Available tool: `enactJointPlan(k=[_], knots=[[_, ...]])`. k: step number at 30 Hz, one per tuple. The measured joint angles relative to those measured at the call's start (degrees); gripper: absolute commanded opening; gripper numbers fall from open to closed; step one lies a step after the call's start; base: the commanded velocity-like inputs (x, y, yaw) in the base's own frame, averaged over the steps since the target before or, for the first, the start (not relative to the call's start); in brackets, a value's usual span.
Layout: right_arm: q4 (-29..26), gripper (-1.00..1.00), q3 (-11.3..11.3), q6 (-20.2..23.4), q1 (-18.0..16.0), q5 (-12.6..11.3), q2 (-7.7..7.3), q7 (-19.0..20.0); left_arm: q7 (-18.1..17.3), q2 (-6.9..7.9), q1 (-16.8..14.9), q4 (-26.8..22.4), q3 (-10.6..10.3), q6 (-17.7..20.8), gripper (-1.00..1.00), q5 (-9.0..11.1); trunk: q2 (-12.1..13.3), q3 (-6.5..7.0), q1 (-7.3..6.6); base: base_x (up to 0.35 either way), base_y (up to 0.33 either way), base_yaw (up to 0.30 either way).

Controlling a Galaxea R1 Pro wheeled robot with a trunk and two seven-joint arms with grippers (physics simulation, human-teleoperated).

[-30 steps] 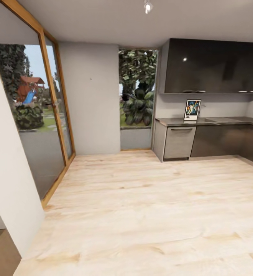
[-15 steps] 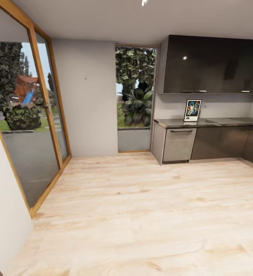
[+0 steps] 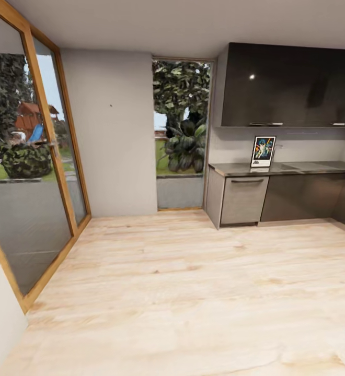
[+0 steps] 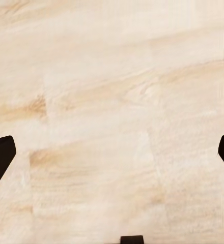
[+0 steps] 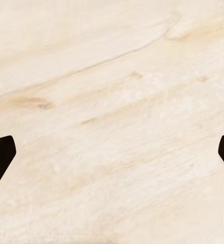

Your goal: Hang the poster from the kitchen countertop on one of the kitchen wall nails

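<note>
The poster [image 3: 263, 151] stands upright on the kitchen countertop [image 3: 235, 168], leaning against the back wall right of centre in the head view. It has a black frame, white border and dark colourful artwork. One wall nail [image 3: 110, 105] is a dark speck on the pale grey wall between the glass door and the window. My left gripper [image 4: 112, 157] is open over bare wooden floor, its dark fingertips [image 4: 0, 157] spread at the picture's edges. My right gripper [image 5: 112, 157] is likewise open above the floor, fingertips [image 5: 0, 155] wide apart, holding nothing.
Light wooden floor [image 3: 193, 292] stretches from me to the cabinets. A wood-framed glass door [image 3: 31, 156] runs along the left. A tall window [image 3: 182, 125] with plants sits beside the counter. Dark glossy wall cabinets [image 3: 287, 86] hang above grey base cabinets [image 3: 243, 198].
The whole head view has shifted: the camera has moved forward into the room, the pale wall at the left has slid almost out of the picture, and the kitchen looks slightly nearer.
</note>
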Motion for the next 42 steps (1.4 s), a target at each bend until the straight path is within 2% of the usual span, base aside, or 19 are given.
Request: enactJointPlan(k=[42], knots=[[0.00,1.00,-0.09,0.00,0.00,0.00,-0.14,0.00,0.03,-0.01,-0.03,0.00,0.00,0.02,1.00,0.00,0.00,0.00,0.00,0.312,-0.149,0.000]])
